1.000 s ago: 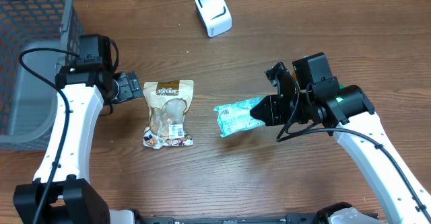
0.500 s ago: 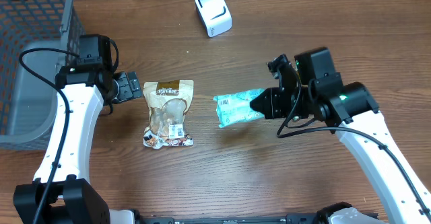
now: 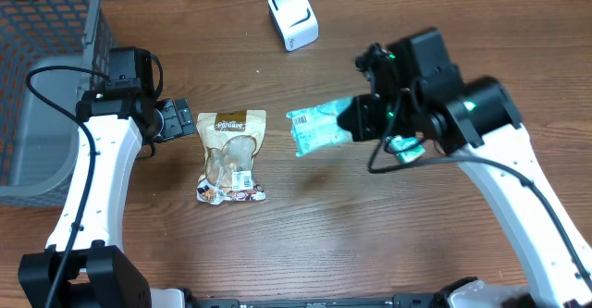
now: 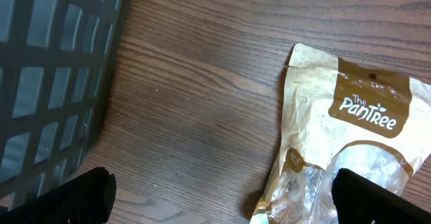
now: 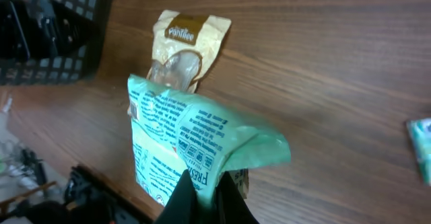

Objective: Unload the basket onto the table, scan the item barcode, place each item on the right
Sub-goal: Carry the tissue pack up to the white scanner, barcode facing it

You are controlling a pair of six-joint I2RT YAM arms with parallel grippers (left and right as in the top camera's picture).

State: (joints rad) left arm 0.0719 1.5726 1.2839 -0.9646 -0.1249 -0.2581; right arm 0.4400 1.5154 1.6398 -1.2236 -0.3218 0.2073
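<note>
While the wooden table (image 3: 305,243) is the biggest thing in sight, the white scanner (image 3: 293,17) near its far edge is what I take my bearings from. Well to the left of the scanner sits a grey mesh basket (image 3: 37,30). Nearer the robot than the scanner and a little to its left, a tan snack pouch (image 3: 231,155) lies flat. The left gripper (image 3: 188,121) hangs just beside its top corner, fingers spread wide, holding nothing. Nearer the robot and slightly right of the scanner, the green packet (image 3: 314,128) is up off the wood, pinched at one end by the right gripper (image 3: 351,121), whose fingers are clamped tight on a fold of film. That packet looks light, soft and crinkly. It creases at the pinch, so I judge it may slip or twist. An edge seam seems the sound place to grip, leaving the printed face bare for the scanner.
</note>
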